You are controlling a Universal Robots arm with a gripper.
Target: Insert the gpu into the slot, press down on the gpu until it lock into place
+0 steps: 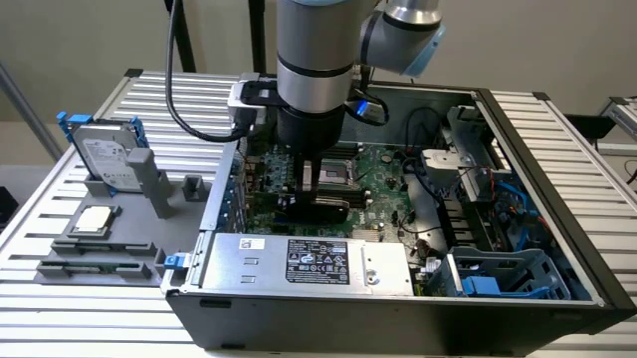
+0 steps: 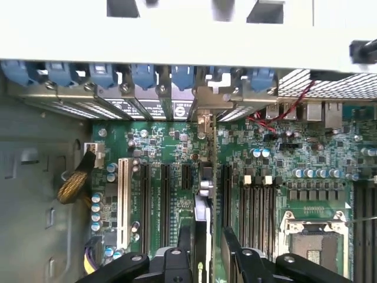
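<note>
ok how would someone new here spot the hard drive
Find the big open computer case, then the grey holder beside it, towards the exterior view's left. At its far end is the hard drive, a silver slab with blue at its upper corners. It stands upright, whereas the square chip nearby lies flat.

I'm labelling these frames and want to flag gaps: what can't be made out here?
- Slot under the gpu: hidden by the card itself in the wrist view.
- Whether the card is locked in: cannot be told in either view.
- Small print on the silver box's label: too small, exterior view.
- Arm's upper part: cut off by the exterior view's top edge.
</note>
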